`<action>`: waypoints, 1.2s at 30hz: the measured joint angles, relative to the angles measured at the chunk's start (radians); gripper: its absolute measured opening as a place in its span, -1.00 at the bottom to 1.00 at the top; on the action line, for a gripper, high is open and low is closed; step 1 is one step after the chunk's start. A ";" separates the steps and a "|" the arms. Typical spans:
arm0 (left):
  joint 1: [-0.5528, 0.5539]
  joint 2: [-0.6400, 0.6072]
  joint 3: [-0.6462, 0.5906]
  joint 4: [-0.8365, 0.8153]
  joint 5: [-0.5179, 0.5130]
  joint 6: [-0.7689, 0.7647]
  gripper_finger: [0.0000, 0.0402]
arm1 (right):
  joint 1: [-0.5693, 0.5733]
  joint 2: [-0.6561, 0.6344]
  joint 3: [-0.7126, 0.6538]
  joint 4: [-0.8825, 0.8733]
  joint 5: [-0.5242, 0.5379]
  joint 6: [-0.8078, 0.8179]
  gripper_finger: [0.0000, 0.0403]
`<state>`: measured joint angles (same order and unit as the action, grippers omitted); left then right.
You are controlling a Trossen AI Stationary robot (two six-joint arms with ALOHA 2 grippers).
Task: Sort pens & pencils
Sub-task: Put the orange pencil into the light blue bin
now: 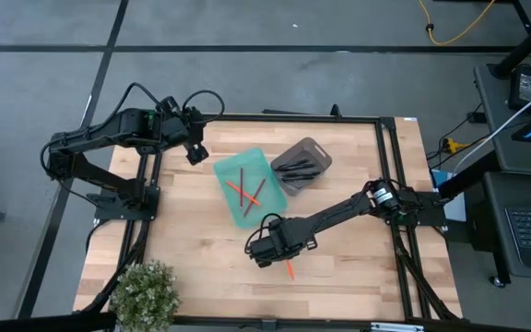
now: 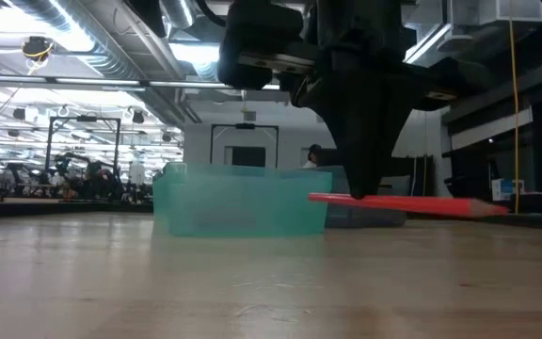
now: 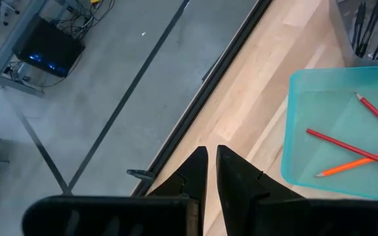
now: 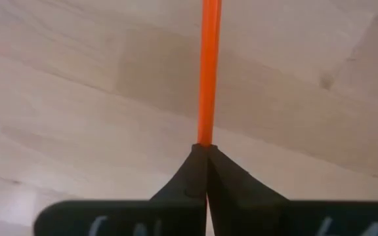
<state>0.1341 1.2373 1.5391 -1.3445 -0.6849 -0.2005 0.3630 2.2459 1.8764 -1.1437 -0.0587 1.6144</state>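
My right gripper [image 2: 360, 193] is shut on an orange-red pencil [image 2: 412, 202] above the table's middle, near its front. Three more pencils [image 3: 353, 147] lie flat in a teal tray [image 1: 231, 198] at the table's centre. Black pens [image 1: 298, 166] lie in a grey bin [image 1: 313, 150] just right of the tray. My left gripper [image 3: 210, 164] hangs shut over the table's far left edge, holding nothing. My right gripper pinches the pencil near its blunt end [image 4: 206, 139] between its two fingertips [image 4: 192, 164]. The fingers point down and lie across the pencil. The pencil is lifted clear of the table and lies level, with its long pointed part [image 2: 478, 205] sticking out to one side.
A potted plant [image 1: 146, 293] stands at the table's near left corner. Bare wood [image 1: 358, 267] lies around the right gripper. A dark metal frame [image 1: 390, 175] runs along the table's edges.
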 joint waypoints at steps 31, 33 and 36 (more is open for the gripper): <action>0.000 0.000 0.000 0.001 -0.040 0.106 -0.86 | -0.431 -0.004 0.366 -0.109 0.094 -0.542 -1.00; 0.000 0.000 0.000 0.006 -0.052 0.107 -0.86 | -0.458 -0.004 0.366 -0.096 0.090 -0.577 -1.00; 0.000 0.000 0.000 0.007 -0.074 0.107 -0.86 | -0.476 0.002 0.351 -0.055 0.071 -0.607 -1.00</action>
<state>0.1345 1.2373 1.5391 -1.3373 -0.7587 -0.0937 -0.1128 2.2479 2.2277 -1.1984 0.0127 1.0078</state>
